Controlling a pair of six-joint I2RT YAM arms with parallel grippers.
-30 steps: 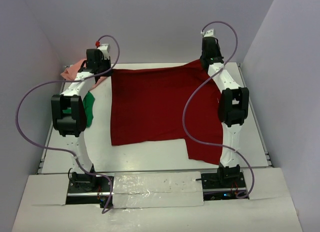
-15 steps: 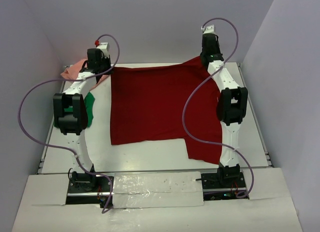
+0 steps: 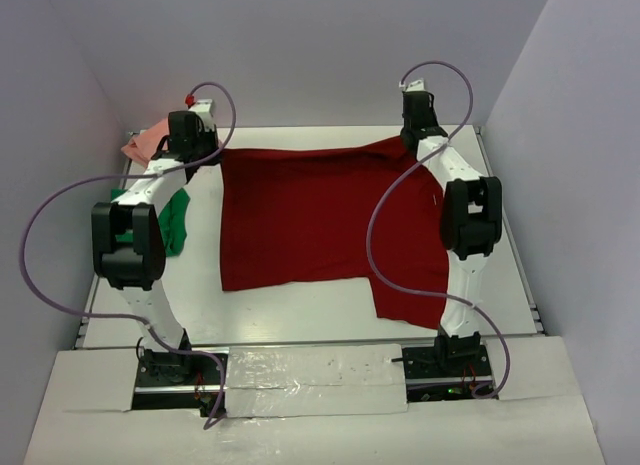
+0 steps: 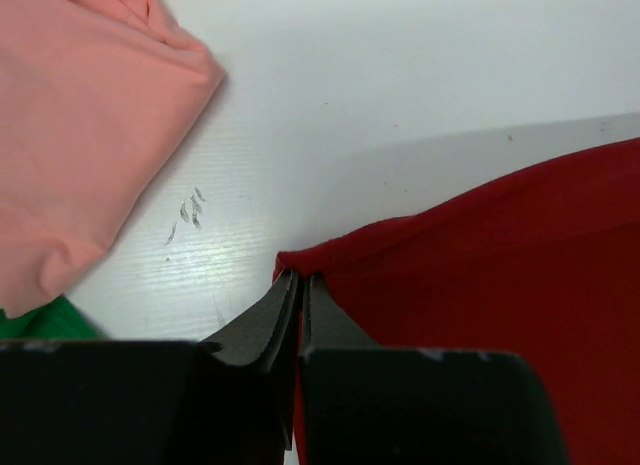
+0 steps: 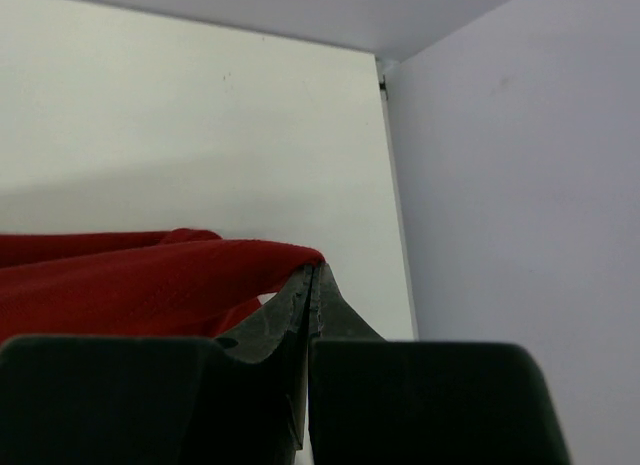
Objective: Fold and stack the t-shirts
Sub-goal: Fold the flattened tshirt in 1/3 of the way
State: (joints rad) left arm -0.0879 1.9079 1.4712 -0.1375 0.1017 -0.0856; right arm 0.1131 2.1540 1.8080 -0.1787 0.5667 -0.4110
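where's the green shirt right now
In the top view the green t-shirt lies far left, partly behind the left arm, just nearer than the pink t-shirt.

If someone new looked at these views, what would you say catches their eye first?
The dark red t-shirt dominates, spread across the middle of the white table. Its two far corners are pinched by the left gripper and the right gripper. At the far left, the salmon pink t-shirt and the bright green t-shirt lie bunched beside the left arm.
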